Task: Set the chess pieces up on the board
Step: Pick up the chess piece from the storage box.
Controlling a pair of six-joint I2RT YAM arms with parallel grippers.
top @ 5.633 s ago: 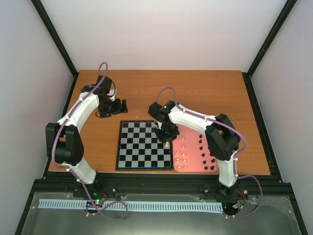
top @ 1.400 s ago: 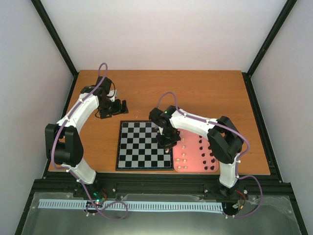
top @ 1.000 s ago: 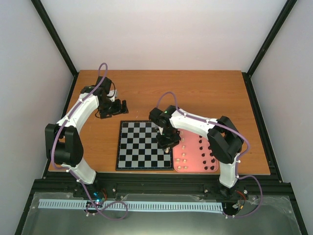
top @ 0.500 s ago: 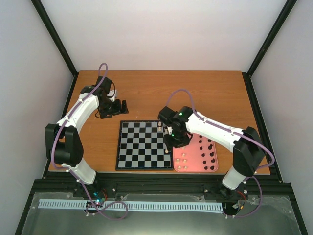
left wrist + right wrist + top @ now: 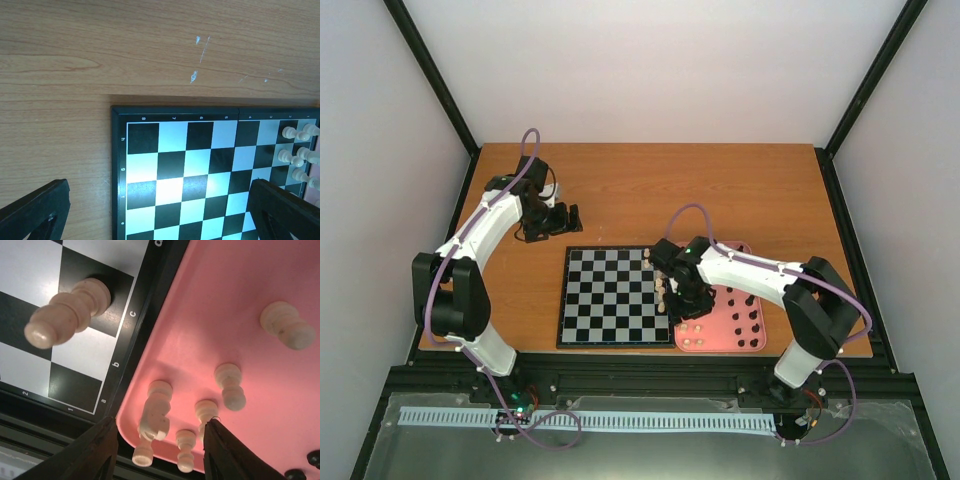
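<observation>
The checkered board (image 5: pixel 610 296) lies flat on the table. A few cream-white pieces (image 5: pixel 661 290) stand on its right column; they also show in the left wrist view (image 5: pixel 295 134). The other pieces stand in the pink tray (image 5: pixel 720 344): white ones (image 5: pixel 691 326) on its left, black ones (image 5: pixel 747 310) on its right. My right gripper (image 5: pixel 684 304) is open and empty above the tray's near left corner. In the right wrist view my right gripper (image 5: pixel 160 450) frames a white knight (image 5: pixel 156 412) and small pawns (image 5: pixel 205 411). Several white pieces stand on the board. My left gripper (image 5: pixel 567 217) is open and empty.
The left gripper rests over bare wood beyond the board's far left corner; its wrist view shows the board's edge (image 5: pixel 116 150) and table (image 5: pixel 100 50). Black frame posts and white walls enclose the table. The tray's rim (image 5: pixel 165 330) abuts the board.
My right arm has moved from the board's right column toward me and right, to over the tray's white pieces. One more white piece now stands on the board. The left arm has not moved.
</observation>
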